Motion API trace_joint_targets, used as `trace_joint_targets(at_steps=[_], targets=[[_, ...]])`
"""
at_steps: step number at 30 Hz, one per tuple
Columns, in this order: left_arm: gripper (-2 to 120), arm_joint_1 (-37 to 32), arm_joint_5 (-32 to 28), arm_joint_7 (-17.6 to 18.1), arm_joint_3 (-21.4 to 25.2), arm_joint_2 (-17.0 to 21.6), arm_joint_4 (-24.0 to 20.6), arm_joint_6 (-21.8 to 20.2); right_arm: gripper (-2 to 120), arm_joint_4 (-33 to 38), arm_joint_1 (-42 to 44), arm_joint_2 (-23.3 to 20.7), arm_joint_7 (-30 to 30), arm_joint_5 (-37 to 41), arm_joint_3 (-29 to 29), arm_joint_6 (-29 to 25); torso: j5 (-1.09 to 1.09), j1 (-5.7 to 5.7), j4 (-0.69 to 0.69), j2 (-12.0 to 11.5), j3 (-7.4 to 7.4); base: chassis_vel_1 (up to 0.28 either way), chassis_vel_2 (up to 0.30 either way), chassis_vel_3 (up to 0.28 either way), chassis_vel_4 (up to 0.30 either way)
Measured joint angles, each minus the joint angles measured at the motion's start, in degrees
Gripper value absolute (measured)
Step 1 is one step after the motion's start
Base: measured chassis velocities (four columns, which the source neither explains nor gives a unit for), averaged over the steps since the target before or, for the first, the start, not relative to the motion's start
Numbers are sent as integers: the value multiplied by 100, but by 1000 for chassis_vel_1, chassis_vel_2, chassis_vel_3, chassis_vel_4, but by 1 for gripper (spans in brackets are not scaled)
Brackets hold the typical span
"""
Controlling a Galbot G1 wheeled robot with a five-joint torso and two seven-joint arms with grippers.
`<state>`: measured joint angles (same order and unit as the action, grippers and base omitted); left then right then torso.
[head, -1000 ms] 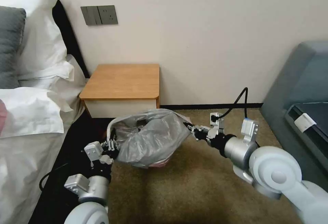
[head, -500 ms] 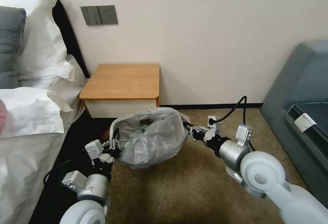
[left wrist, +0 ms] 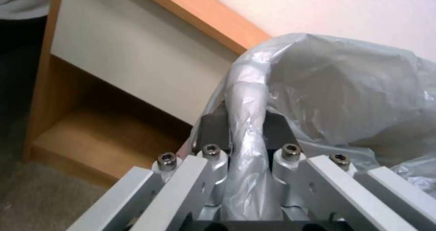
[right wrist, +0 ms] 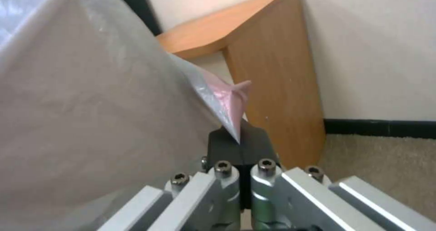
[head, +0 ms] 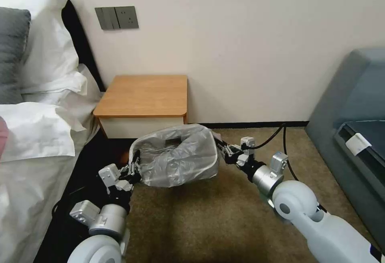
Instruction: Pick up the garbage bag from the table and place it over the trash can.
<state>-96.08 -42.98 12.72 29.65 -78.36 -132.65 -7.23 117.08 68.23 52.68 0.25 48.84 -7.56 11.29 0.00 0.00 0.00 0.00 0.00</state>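
The grey, crinkled garbage bag [head: 180, 158] is stretched between my two grippers, low over the carpet just in front of the table [head: 144, 94]. It hangs in a boxy shape with its mouth facing up. My left gripper [head: 134, 170] is shut on the bag's left edge; a bunched fold [left wrist: 245, 122] runs between its pads. My right gripper [head: 221, 150] is shut on the bag's right corner [right wrist: 229, 122]. The trash can is hidden; the bag covers the spot under it. The table's wooden top is bare.
A bed with white pillows [head: 40, 126] lies close on the left, beside my left arm. A grey-blue sofa [head: 353, 106] stands on the right. The wall is right behind the table. Open carpet [head: 208, 223] lies in front. A black cable [head: 280, 134] trails behind my right wrist.
The right gripper has come down with the bag. The right arm has also shifted left and lower. The bag went from a loose bulge to a flatter, boxy drape nearer the floor.
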Motion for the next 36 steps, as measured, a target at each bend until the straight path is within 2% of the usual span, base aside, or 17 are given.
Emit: trace_joint_targets(at_steps=[9,14,25,28,29,32,34,36], targets=[[8,81,-599,217,9,2,-185,-330,0,-228,-40,235,38,-573,106,-239,-1,0,0,0,0,0,0,0,0],[8,-30,-633,277,-35,-57,-242,-329,0,-450,-168,375,-47,-873,116,-363,0,0,1,0,0,0,0,0,0],[8,54,-632,397,97,-56,-284,-297,0,-293,107,342,5,-966,123,-288,0,0,0,0,0,0,0,0,0],[8,97,-638,406,125,-59,-282,-302,10,-74,341,284,169,-1001,68,-265,0,0,1,0,0,0,0,0,0],[8,97,-638,406,125,-59,-282,-302,10,-74,341,284,169,-1001,68,-265,0,0,1,0,0,0,0,0,0],[8,197,-628,411,197,-15,-181,-318,27,134,665,168,249,-1143,-18,-373,0,0,-1,0,0,0,0,0,0],[8,229,-614,411,214,4,-141,-319,30,208,742,150,281,-1155,-45,-406,0,0,0,0,0,0,0,0,0],[8,282,-572,410,221,25,-76,-326,38,323,846,115,371,-1172,-74,-486,0,0,0,0,0,0,0,0,0]])
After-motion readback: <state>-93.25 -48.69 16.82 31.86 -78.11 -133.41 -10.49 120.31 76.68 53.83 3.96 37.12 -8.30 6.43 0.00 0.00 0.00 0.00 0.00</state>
